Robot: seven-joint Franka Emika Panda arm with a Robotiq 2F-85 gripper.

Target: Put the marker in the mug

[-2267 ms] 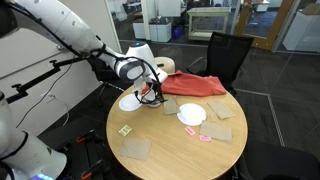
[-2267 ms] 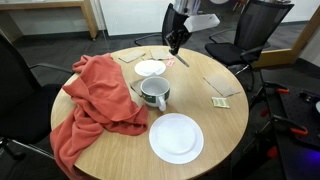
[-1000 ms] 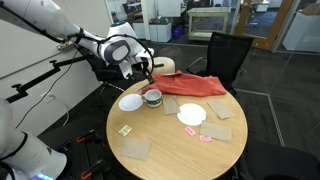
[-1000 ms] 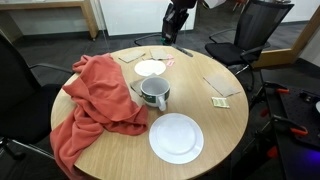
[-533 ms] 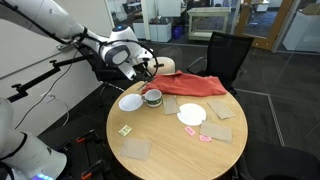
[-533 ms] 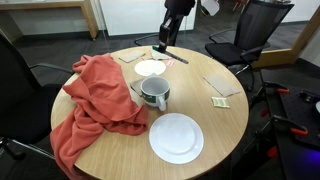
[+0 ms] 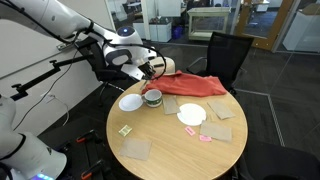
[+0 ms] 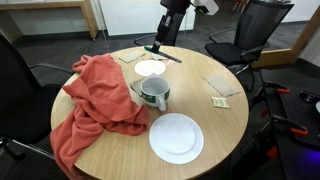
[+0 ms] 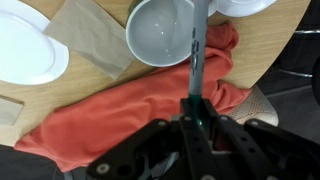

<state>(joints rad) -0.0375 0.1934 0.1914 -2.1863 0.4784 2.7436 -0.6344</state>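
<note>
marker (image 9: 197, 50) is pinched in the gripper (image 9: 197, 106), held over the table (image 9: 268, 45) edge nr the cloth (image 9: 110, 115); long axis is nearly level, tip lined w/ the mug's rim, not centre

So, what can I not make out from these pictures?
1. Tip of the marker: wrist view, cut off by the top edge.
2. The marker in both exterior views: too small, and partly hidden by the gripper.
3. Gap between marker and mug: wrist view looks straight down, exterior views too small.
</note>
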